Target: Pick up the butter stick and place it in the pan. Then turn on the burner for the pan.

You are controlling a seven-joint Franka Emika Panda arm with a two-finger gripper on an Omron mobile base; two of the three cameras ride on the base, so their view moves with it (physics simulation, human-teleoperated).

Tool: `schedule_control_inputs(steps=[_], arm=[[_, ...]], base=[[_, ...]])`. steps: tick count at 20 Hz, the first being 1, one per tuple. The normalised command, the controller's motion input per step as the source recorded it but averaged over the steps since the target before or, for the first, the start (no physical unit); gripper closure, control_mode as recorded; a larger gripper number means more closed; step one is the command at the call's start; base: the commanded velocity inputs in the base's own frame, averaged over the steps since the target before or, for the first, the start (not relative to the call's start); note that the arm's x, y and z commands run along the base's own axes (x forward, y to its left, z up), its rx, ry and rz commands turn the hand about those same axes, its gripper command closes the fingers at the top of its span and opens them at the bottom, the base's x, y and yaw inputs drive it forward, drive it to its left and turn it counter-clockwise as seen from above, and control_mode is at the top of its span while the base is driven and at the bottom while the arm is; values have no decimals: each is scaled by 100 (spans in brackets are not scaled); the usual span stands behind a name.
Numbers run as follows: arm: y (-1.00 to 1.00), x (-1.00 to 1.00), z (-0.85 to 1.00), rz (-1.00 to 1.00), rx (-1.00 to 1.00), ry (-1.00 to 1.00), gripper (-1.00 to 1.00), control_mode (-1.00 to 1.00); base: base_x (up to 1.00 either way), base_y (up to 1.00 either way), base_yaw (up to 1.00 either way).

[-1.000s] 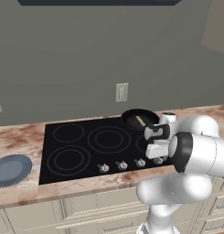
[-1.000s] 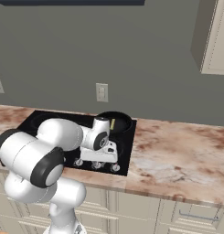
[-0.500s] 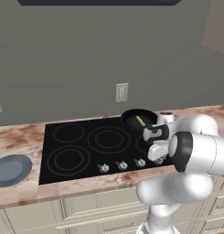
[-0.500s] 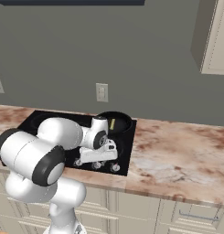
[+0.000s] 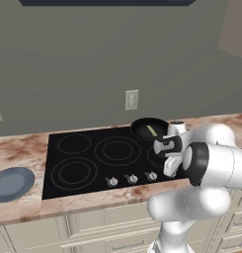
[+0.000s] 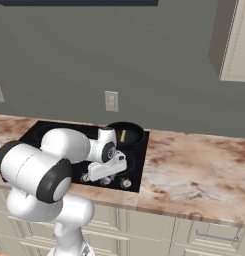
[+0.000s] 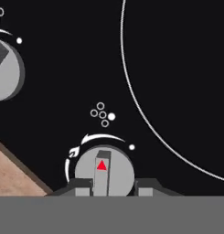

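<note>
end effector (image 7: 113, 185): open astride the grey stove knob's ridge | butter stick (image 5: 151, 130): lying inside the pan (image 5: 142, 132) | pan: sitting on the black cooktop (image 5: 93, 158)

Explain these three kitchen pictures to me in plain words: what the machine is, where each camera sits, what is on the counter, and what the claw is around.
This is a computer-rendered kitchen. The machine is a white robot arm with a two-finger gripper. Two pictures come from cameras riding on its base, behind it to the left and right, looking forward over the counter. The third comes from a camera on the hand, looking along the fingers. On the counter sits a black cooktop with a row of knobs along its front. A small black pan stands on the back right burner with the butter stick lying inside it. A blue-grey plate lies at the far left. In the hand view the fingers sit on either side of one knob, standing apart around its raised grip.
</note>
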Motion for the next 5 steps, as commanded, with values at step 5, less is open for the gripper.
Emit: schedule_control_inputs(steps=[5], arm=[[0, 0, -7, 27, 4, -5, 100, -100]], base=[[0, 0, 0]])
